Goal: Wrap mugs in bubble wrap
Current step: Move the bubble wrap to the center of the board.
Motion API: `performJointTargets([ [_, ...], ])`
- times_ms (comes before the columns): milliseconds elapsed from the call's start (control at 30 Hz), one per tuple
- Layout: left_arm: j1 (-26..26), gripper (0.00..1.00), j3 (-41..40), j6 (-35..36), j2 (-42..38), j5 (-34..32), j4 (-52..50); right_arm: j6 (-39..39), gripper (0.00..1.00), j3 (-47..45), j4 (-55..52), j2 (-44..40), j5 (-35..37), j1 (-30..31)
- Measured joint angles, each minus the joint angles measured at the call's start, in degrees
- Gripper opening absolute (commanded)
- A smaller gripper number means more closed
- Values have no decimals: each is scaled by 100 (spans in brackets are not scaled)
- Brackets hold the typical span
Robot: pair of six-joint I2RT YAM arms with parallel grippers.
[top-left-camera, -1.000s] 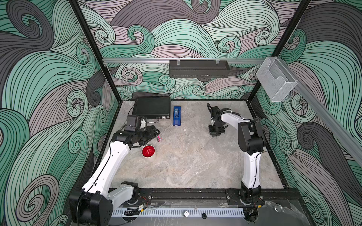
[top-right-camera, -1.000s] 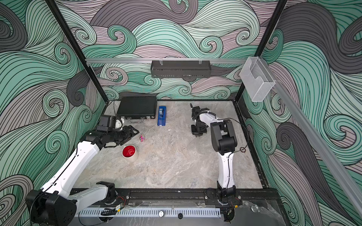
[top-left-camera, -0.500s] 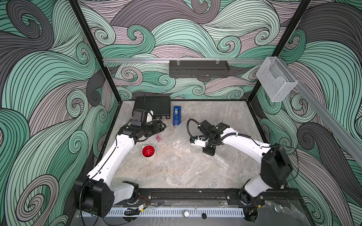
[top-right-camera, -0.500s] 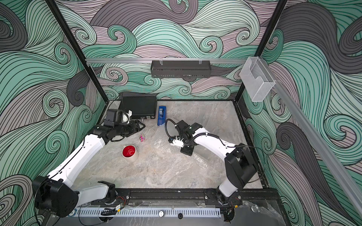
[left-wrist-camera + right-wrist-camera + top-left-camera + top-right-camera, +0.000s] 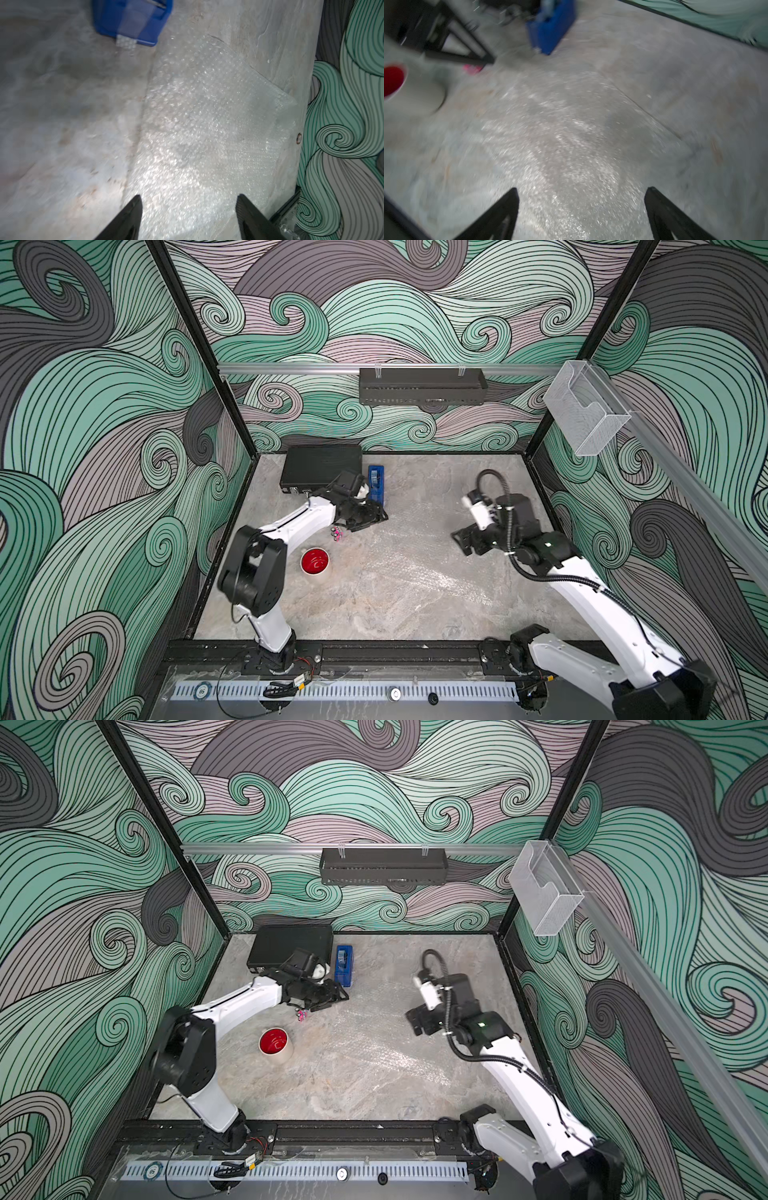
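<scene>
from above the bubble wrap (image 5: pixel 415 568) barely shows (faint glints); flat, clear, near the red-lined mug (image 5: pixel 314 561). left gripper (image 5: pixel 188 197) and right gripper (image 5: pixel 582 188) gape wide, empty.

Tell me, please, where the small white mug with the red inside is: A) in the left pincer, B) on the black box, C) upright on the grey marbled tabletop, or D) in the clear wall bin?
C: the small white mug stands upright on the grey marbled tabletop, apart from the left pincer.
</scene>
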Motion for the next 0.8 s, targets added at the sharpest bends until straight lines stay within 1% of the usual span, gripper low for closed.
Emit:
performJointTargets([
  [33, -111, 73, 216, 2, 251, -87, 17, 566, 71, -234, 157, 127, -192, -442],
  [67, -249, 73, 476, 13, 557, -225, 15, 1167, 72, -487, 247, 450, -369, -844],
  [100, -380, 73, 717, 28, 824, -376, 2, 1635, 73, -658, 249, 896, -459, -1119],
  [167, -581, 73, 1163, 61, 1235, -706, -175, 2177, 77, -780, 90, 1742, -503, -1414],
  [233, -791, 73, 1635, 109, 1602, -1211, -428, 2378, 80, -623, -164, 2256, -428, -1611],
  [300, -964, 74, 1963, 101, 1810, -1871, -807, 2354, 81, -138, -428, 2662, -269, -1731],
  [333, -1032, 75, 1974, 94, 1810, -2168, -938, 2304, 81, 103, -463, 2802, -221, -1757],
  [400, -1095, 75, 1801, 101, 1663, -2656, -1115, 2135, 81, 546, -450, 3053, -131, -1773],
  [467, -1038, 75, 1447, 181, 1434, -2911, -1097, 1965, 81, 691, -396, 3156, -114, -1788],
  [567, -909, 75, 1224, 345, 1325, -2988, -1106, 1714, 78, 693, -417, 3370, -175, -1788],
  [667, -817, 75, 1644, 385, 1663, -2988, -1377, 1502, 71, 695, -415, 3753, -323, -1792],
  [733, -815, 74, 1845, 385, 1904, -2931, -1384, 1414, 64, 780, -468, 3906, -424, -1792],
  [767, -815, 73, 1847, 382, 1976, -2892, -1384, 1346, 61, 833, -435, 3936, -490, -1792],
  [800, -815, 69, 1823, 374, 2041, -2833, -1399, 1300, 57, 861, -431, 3960, -538, -1790],
])
